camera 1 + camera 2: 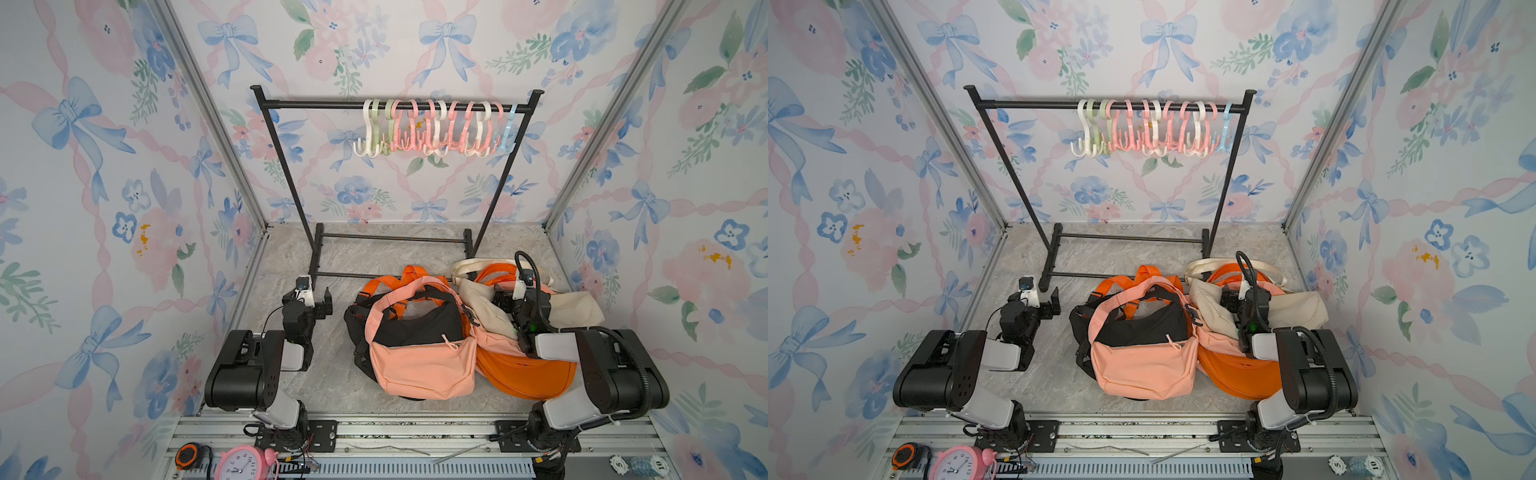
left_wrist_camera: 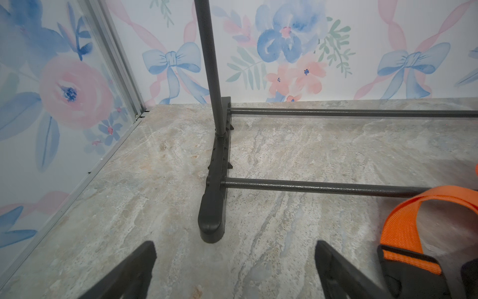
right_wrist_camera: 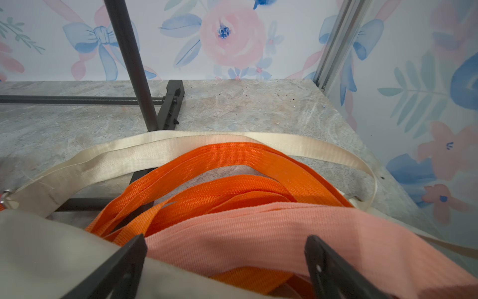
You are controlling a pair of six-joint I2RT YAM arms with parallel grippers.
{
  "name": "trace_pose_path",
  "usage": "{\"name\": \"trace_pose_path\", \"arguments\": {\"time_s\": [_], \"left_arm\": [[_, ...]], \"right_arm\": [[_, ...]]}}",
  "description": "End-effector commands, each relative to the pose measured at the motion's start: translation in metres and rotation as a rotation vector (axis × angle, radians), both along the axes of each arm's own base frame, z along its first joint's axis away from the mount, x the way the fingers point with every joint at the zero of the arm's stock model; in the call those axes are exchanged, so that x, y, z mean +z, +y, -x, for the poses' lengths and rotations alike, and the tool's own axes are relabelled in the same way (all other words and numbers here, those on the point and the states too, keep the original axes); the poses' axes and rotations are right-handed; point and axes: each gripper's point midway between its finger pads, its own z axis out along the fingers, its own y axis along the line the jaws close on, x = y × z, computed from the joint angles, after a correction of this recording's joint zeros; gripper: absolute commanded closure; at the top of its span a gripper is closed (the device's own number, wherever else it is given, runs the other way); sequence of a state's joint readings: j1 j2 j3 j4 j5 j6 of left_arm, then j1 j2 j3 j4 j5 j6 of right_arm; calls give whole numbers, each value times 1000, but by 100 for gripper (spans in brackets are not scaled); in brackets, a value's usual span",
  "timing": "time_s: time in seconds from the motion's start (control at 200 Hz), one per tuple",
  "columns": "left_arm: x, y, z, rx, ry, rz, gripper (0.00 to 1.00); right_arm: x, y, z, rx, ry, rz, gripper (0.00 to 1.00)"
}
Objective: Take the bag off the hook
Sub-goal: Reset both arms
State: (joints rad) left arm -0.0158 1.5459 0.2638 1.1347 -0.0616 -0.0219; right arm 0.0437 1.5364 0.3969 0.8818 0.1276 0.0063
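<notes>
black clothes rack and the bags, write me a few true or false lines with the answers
1. A bag hangs on the pastel plastic hooks of the black metal rack. False: every hook is bare; the bags lie on the marbled tabletop.
2. The peach-pink fabric bag touches the black fabric bag. True.
3. The left gripper is shut on a strap. False: it is open and empty.
4. The right gripper is open over a peach-pink webbing strap. True.
5. The one light blue hook hangs at an end of the row. True.
</notes>
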Motion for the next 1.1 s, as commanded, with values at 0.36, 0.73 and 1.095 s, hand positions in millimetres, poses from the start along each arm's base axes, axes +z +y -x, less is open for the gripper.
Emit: {"name": "trace_pose_path", "arguments": {"time_s": [0.36, 0.73, 1.095], "left_arm": [[-1, -4, 1, 0, 7, -14, 2], [-1, -4, 1, 2, 6, -15, 2], [-2, -5, 1, 2, 7, -15, 2]], "right_arm": [[-2, 7, 1, 4, 8, 41, 3], [-3, 4, 0, 14, 15, 17, 3], [-3, 5, 0, 15, 15, 17, 3]]}}
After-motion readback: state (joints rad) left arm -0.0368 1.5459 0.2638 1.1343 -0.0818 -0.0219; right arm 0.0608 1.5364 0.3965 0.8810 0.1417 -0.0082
